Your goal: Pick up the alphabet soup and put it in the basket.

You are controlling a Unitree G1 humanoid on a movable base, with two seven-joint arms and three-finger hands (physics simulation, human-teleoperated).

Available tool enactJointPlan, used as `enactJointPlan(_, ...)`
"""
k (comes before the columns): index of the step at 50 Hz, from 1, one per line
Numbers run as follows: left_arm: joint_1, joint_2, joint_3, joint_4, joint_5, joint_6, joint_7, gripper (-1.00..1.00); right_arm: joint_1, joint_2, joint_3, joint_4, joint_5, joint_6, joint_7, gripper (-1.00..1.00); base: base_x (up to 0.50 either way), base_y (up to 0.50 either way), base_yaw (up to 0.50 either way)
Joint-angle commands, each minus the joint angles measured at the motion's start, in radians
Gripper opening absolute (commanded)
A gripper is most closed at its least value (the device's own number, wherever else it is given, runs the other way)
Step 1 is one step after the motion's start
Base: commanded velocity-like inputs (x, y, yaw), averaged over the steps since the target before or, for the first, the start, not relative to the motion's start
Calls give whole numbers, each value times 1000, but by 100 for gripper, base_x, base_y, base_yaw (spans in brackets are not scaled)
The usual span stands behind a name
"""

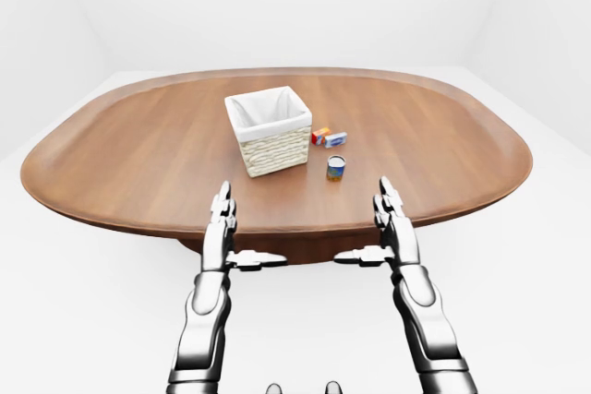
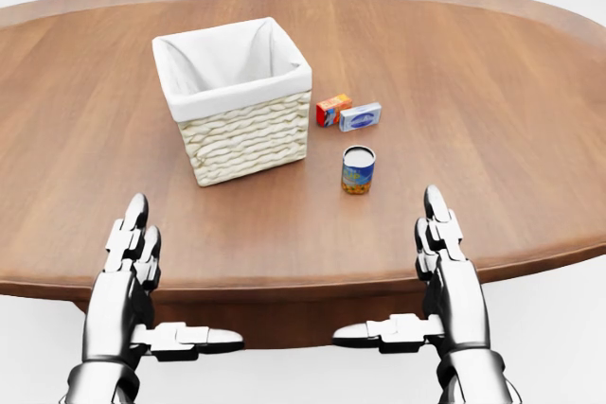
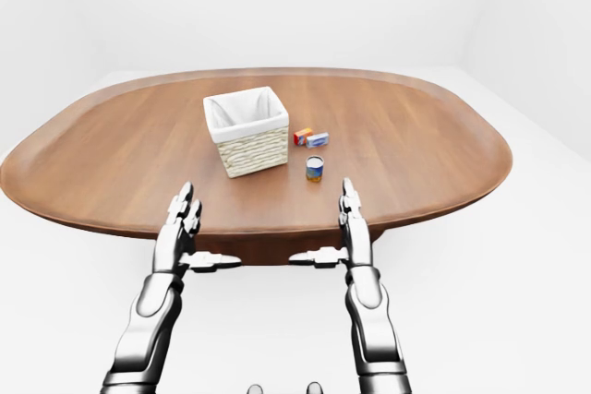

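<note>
Alphabet soup (image 2: 358, 169): small upright cylindrical can, pale lid, glossy blue-and-yellow label, standing beyond and slightly inward of the right hand (image 2: 443, 251), which is flat, fingers extended, holding nothing; the smooth wall is likely to slip or tip if pinched off-centre, and a knock could roll it into the orange box (image 2: 332, 109) and blue-white box (image 2: 361, 116) just past it. Basket (image 2: 248, 135): square, pale woven wicker with white cloth liner, beyond the equally open, empty left hand (image 2: 133, 251), on a polished oval wooden table (image 2: 492, 92).
</note>
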State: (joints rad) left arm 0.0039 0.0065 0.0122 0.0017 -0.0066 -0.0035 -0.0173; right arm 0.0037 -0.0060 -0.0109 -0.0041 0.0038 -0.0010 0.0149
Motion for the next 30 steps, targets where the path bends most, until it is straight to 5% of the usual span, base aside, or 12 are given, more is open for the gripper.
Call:
enactJointPlan(1, 4, 10, 18, 14, 0, -11, -21, 100, 4, -9, -15, -5, 0, -3, 22, 100, 0, 0, 0)
enactJointPlan(30, 2, 13, 23, 15, 7, -7, -19, 100, 0, -7, -4, 20, -33, -23, 13, 100, 0, 0, 0)
